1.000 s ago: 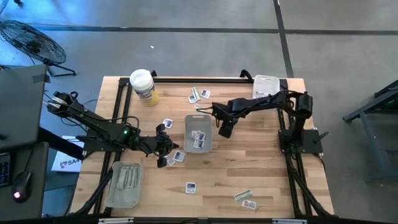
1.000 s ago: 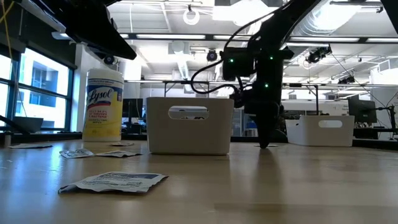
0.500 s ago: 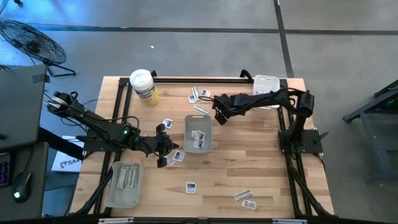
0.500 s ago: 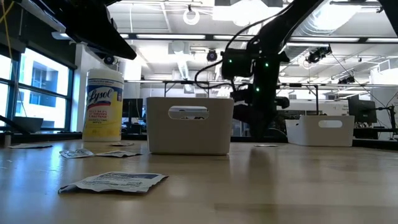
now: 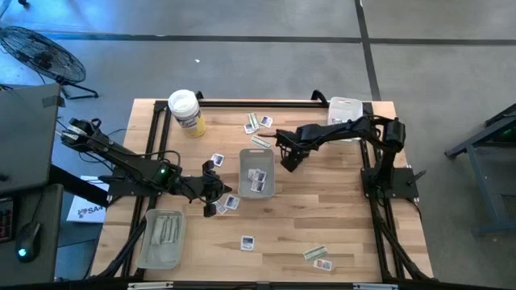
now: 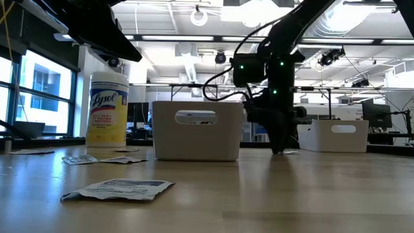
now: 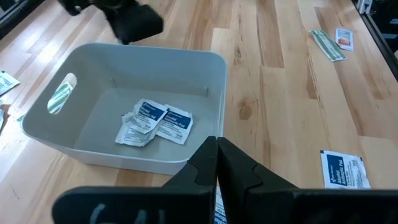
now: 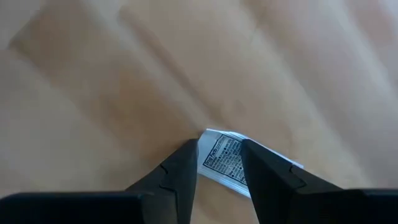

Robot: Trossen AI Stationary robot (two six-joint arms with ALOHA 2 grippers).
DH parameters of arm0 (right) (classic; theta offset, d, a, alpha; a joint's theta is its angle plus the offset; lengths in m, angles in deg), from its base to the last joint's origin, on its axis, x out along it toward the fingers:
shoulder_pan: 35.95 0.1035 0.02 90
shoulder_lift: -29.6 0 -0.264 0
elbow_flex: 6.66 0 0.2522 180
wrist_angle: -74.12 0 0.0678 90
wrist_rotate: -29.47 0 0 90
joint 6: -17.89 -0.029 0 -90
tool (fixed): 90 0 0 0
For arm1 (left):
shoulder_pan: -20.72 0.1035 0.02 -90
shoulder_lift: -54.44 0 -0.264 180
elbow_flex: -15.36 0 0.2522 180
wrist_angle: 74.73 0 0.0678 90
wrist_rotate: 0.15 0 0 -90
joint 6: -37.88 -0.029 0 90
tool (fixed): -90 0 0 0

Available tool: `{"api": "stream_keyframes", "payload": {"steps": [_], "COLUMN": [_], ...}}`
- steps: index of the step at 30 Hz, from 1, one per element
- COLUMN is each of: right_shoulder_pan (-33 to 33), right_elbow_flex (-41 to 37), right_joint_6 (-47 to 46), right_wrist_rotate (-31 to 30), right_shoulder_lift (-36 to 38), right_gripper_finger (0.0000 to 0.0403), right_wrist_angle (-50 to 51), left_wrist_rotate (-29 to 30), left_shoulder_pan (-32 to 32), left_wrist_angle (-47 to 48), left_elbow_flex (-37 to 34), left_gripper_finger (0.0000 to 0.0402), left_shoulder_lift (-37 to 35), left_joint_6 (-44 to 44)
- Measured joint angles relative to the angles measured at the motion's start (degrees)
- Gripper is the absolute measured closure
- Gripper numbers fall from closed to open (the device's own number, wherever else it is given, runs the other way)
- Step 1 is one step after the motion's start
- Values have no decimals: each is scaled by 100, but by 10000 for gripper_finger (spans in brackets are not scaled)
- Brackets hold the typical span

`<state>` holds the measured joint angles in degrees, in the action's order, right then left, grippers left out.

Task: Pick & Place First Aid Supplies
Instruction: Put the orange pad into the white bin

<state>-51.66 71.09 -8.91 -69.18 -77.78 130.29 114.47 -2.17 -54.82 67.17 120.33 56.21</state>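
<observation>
Near the table's middle stands a clear tray (image 5: 256,171) with white printed packets (image 7: 155,121) inside. My right gripper (image 5: 286,163) is down at the table just right of that tray, part open around a white printed packet (image 8: 224,158). My left gripper (image 5: 214,190) hovers left of the tray, shut, pointing at the tray's wall (image 7: 155,53). Two packets (image 5: 225,205) lie flat on the wood beside it. A sliver of printed packet shows behind its fingers in the left wrist view; whether it touches that, I cannot tell. My right gripper has the white packet loose between its two fingers at one end (image 8: 217,149), coming from above and pointing down. The packet's other end (image 8: 283,168) runs out past one finger and lies on the wood. In the low view the fingertips (image 6: 278,149) reach table height.
A white-lidded tub (image 5: 185,111) stands at the far left. One clear tray holding pale strips (image 5: 161,238) sits near left, another tray (image 5: 345,109) far right. Loose packets lie at the far edge (image 5: 258,122) and near edge (image 5: 247,242), (image 5: 318,256).
My right gripper rose and swung toward the far edge, leaving a packet on the wood, then came back toward the near edge and down onto the table at that packet. My left arm kept still.
</observation>
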Motion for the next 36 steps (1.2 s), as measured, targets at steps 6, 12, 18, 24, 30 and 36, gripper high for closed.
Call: {"api": "stream_keyframes", "payload": {"steps": [6, 12, 18, 24, 30, 36], "right_shoulder_pan": [379, 801, 1071, 1100, 1100, 1096], "right_elbow_flex": [-42, -23, -23, -20, -20, -18], "right_joint_6": [-348, -1753, -3190, -3953, -4400, -4530], "right_wrist_rotate": [-1, -908, -1453, -1465, -1502, -1439], "right_shoulder_lift": [239, 385, 300, 298, 110, -30], "right_gripper_finger": [281, 281, 281, 281, 281, 281], "right_wrist_angle": [404, 363, 331, 313, 306, 174], "left_wrist_rotate": [-5, -9, -13, -17, -17, -17], "left_shoulder_pan": [0, 0, 2, 0, 2, 1], "left_wrist_angle": [1, 0, -1, 0, 0, 3], "left_elbow_flex": [1, 0, 0, 0, 0, 0], "left_gripper_finger": [399, 399, 399, 399, 399, 399], "left_shoulder_lift": [0, -1, 0, 0, 0, 0], "left_joint_6": [-1, 0, 0, -2, 0, 0]}}
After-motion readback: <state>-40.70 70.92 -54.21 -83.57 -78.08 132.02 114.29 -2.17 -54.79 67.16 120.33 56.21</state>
